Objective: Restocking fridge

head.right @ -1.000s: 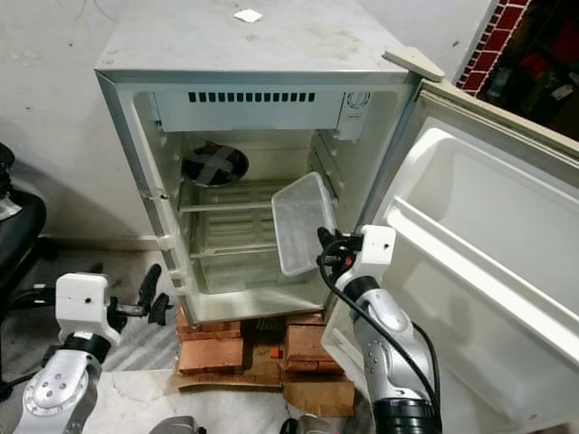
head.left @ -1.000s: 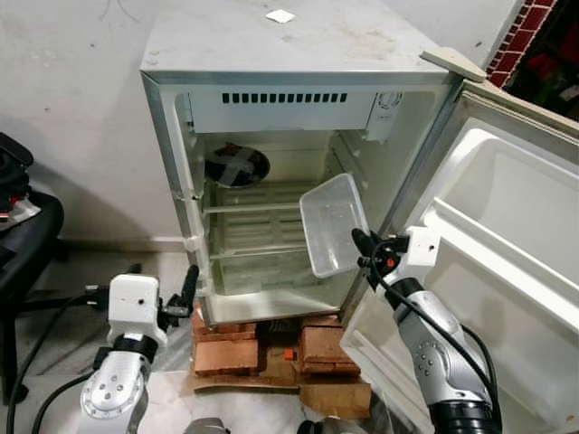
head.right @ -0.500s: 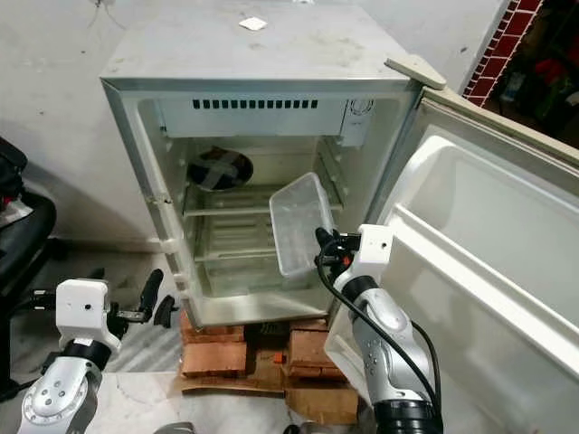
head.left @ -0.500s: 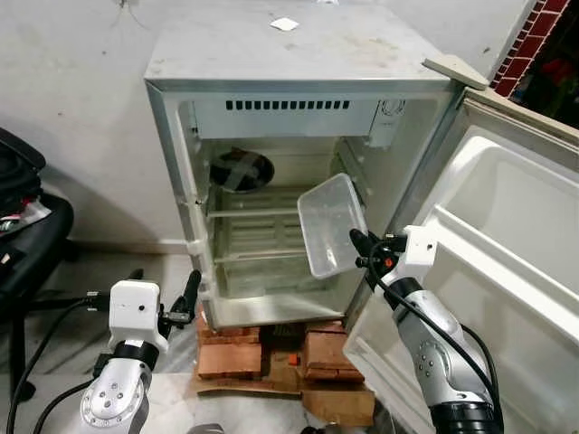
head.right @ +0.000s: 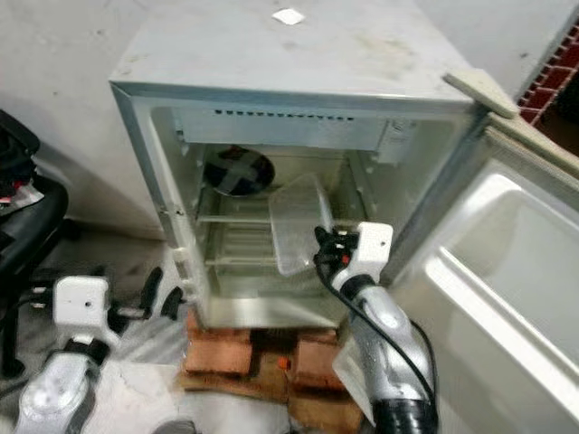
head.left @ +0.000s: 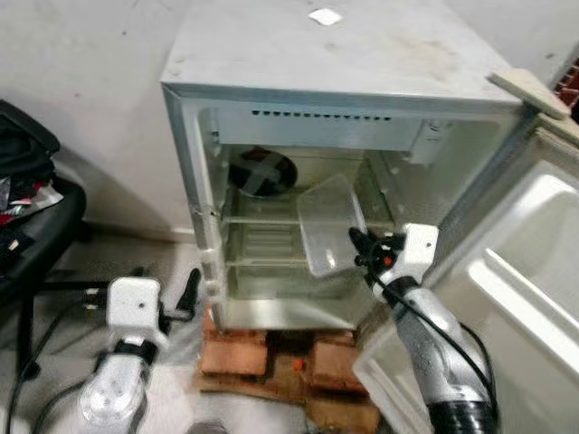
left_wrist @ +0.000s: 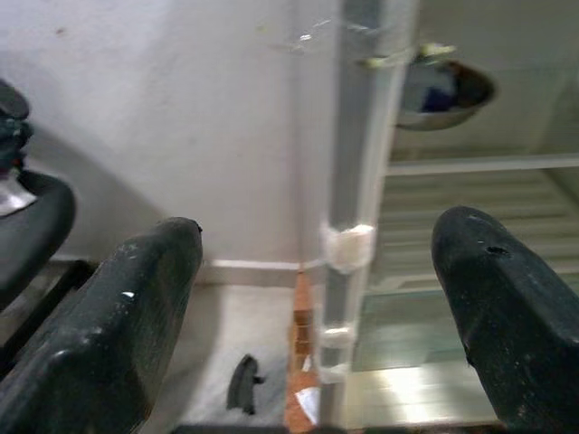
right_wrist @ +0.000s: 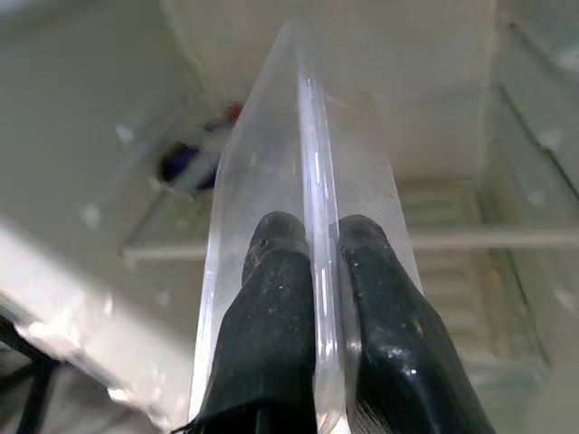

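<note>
— Where do we have the clear rectangular plastic container?

— At the centre of the left eye view, tilted on edge at the mouth of the small white fridge, in front of its middle shelf. Our right gripper has it by the rim — in the right wrist view the two black fingers are pressed together on the thin clear wall, one on each side.

— And our left gripper?

— Low in the lower left of the frame, near the fridge's left front edge and holding nothing. In the left wrist view its fingers stand wide apart, with the fridge's frame between them farther off.

— What else do we see?

— A dark round bowl sits on the upper shelf, at the back left. The white fridge door stands open on the right. The fridge rests on red bricks, and a black chair sits at the far left.
</note>
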You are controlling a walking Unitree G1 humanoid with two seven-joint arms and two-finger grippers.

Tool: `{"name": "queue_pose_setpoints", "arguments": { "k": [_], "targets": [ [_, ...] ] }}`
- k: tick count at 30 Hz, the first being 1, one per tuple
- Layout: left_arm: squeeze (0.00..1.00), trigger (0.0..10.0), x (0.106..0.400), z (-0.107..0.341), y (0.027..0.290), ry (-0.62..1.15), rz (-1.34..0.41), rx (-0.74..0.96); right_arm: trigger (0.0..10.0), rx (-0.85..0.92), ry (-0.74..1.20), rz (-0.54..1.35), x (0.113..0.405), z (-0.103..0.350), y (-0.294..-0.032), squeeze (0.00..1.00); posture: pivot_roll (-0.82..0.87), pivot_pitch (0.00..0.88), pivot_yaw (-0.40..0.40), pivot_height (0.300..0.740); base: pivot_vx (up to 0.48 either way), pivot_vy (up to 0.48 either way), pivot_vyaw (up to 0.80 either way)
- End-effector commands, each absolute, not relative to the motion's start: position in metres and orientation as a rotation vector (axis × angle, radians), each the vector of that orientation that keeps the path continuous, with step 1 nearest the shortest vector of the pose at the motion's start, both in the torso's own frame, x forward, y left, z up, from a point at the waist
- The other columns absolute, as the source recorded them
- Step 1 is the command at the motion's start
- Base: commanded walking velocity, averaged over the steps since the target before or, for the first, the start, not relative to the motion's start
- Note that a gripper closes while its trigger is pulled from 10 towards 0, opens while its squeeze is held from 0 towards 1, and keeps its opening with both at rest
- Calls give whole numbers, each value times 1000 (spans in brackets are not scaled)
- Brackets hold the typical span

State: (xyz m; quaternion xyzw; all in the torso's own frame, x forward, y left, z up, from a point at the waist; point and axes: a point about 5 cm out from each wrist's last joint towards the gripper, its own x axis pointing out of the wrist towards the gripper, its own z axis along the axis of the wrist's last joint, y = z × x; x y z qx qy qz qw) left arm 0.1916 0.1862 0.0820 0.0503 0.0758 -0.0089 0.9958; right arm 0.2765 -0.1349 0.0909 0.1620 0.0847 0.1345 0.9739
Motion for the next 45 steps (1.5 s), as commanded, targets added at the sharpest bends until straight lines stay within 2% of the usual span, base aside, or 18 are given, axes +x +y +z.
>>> {"name": "queue_pose_setpoints", "arguments": {
  "k": [1,18,28,33,45],
  "targets": [
    [0,10000,194,86,180,136,-36,91,10000,312,166,243,276,93,-146,0,148,36,-77,740,270,0,0],
    [0,10000,190,85,182,164,8,120,10000,326,218,296,284,88,-134,0,182,72,-90,740,47,0,0],
    [0,10000,176,88,185,208,28,145,10000,401,240,280,308,89,-116,0,244,153,-104,740,0,0,0],
    [0,10000,156,93,189,246,58,159,10000,434,236,199,328,89,-110,0,303,212,-115,740,0,0,0],
    [0,10000,130,99,188,301,82,163,10000,472,185,57,360,100,-119,0,348,268,-131,740,0,0,0]
  ]
}}
